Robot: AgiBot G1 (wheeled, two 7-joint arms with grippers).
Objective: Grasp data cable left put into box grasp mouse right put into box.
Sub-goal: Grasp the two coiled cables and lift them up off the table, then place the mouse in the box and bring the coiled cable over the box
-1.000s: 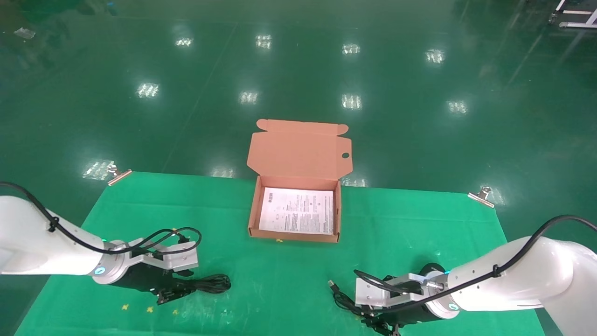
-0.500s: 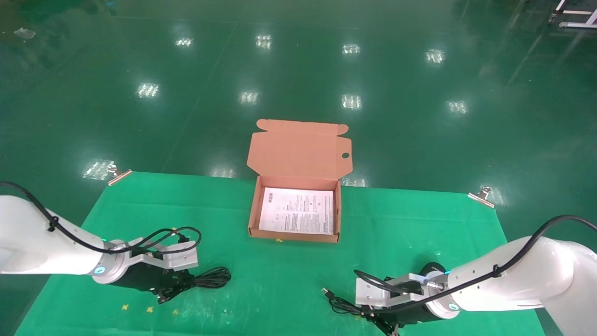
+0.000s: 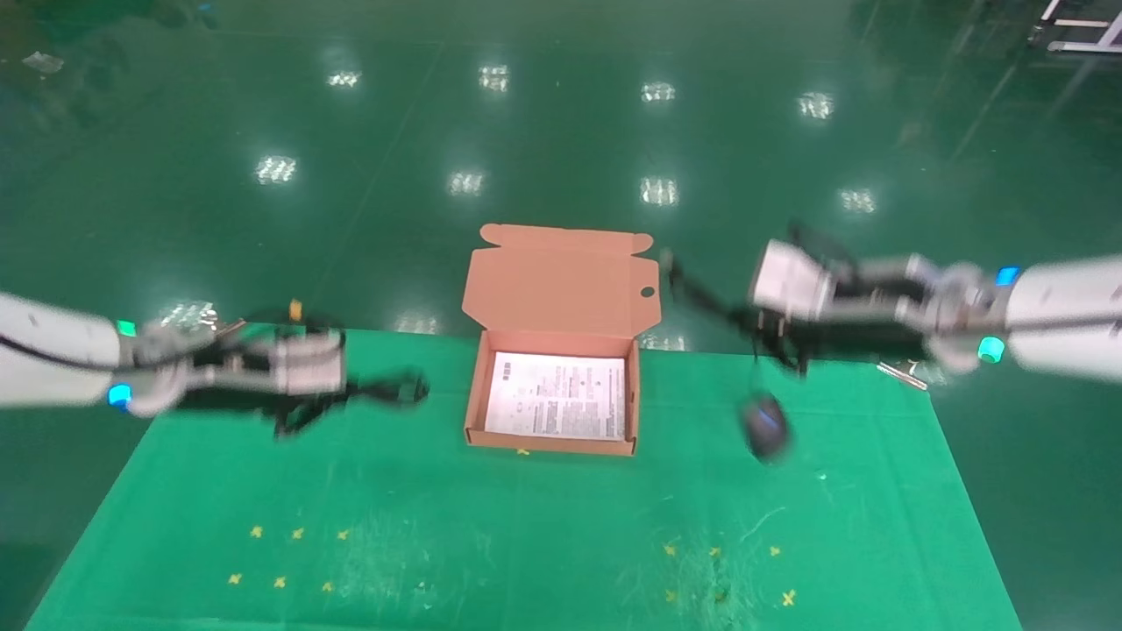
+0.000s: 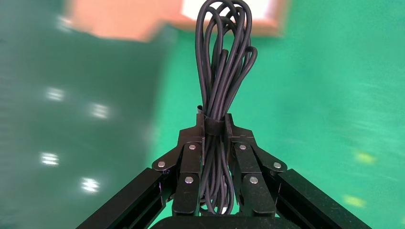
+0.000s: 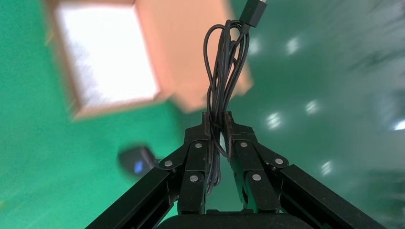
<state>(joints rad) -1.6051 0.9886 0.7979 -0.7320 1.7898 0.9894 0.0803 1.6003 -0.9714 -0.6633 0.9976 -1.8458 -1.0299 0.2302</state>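
Left of the box (image 3: 552, 399), over the cloth's (image 3: 526, 526) far-left part: left gripper (image 4: 214, 138) clamped on the taped waist of the one data cable (image 4: 223, 62), bundle lifted clear, long axis running straight on from the fingers toward the box. At centre: one box, lid (image 3: 561, 279) folded back upright, floor covered by one printed sheet (image 3: 557, 396), otherwise nothing inside. Right of the box, raised above the cloth's far-right edge: right gripper (image 5: 217, 129) pinched not on the mouse body but on its coiled cord (image 5: 224, 71), USB plug (image 5: 253, 12) sticking out past the coil; the one mouse (image 3: 764, 424) dangling below on its cord, blue light showing, apparently off the cloth, between gripper and box. Both loads roughly equally near the opening, each from its own side. Likely next: inward travel on the right, cable kept back to the left of the box, mouse liable to swing.
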